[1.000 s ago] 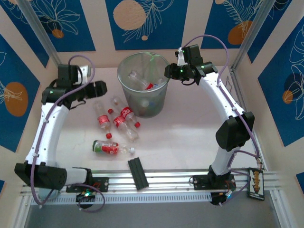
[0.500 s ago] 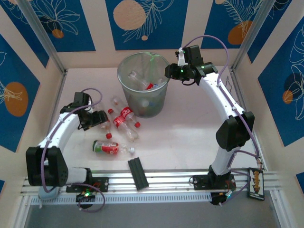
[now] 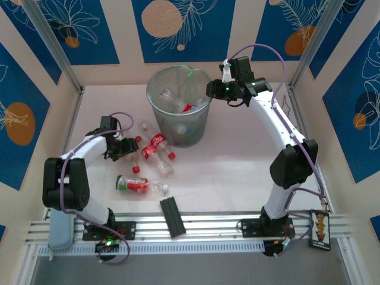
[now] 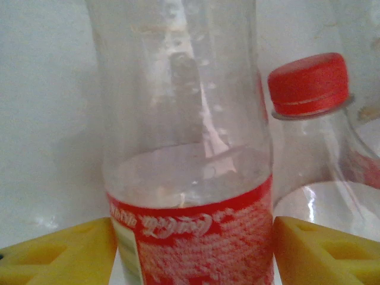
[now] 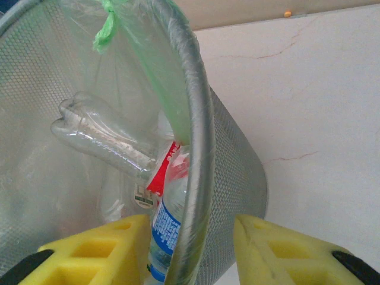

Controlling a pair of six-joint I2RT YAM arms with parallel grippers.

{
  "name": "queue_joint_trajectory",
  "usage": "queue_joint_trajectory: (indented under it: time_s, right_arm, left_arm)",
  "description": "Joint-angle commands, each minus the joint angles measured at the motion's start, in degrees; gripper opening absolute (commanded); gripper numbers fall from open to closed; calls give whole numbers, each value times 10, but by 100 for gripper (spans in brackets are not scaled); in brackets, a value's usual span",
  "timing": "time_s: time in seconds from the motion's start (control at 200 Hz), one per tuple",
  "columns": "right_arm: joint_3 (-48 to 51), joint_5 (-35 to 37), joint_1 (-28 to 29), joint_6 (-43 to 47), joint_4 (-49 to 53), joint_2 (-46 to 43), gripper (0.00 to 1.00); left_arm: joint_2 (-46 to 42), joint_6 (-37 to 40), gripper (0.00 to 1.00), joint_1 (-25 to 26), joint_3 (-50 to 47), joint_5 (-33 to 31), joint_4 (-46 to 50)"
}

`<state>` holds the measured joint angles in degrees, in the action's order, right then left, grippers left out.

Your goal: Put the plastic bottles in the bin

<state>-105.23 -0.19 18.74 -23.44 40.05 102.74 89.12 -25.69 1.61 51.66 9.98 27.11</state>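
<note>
Four plastic bottles lie on the table at 7 to 8 o'clock from the bin, and several more are inside it. You're on the pick step. The left gripper is down at the 9 o'clock end of the cluster, with its yellow fingers either side of a red-labelled bottle, right at its walls. I can't tell whether they're pressing yet. A capped neighbour bottle sits just beside it at 3 o'clock. The right gripper hangs at the bin's 2 o'clock rim, fingers apart and astride it, holding nothing. Next you likely need a firm squeeze, since thin plastic may crumple or slip. Then lift and carry toward 2 o'clock over the bin mouth, clear of the right arm.
</note>
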Motion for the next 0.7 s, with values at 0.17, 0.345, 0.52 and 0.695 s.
queue_joint_trajectory:
  time_s: [0.17,0.345,0.52,0.695]
  right_arm:
    - [11,-10,-4,7,6,-18,42]
    - [12,-10,-4,5,6,-21,42]
    - [13,-10,-2,6,5,-20,42]
    - [12,-8,-2,9,6,-22,42]
  left_arm:
    - [33,-13,57,-4,-19,-20,-39]
    - [28,-10,49,-5,-22,-31,-38]
    - [19,-6,47,-5,-21,-35,-34]
    - [-32,-7,47,-5,-13,-47,-22]
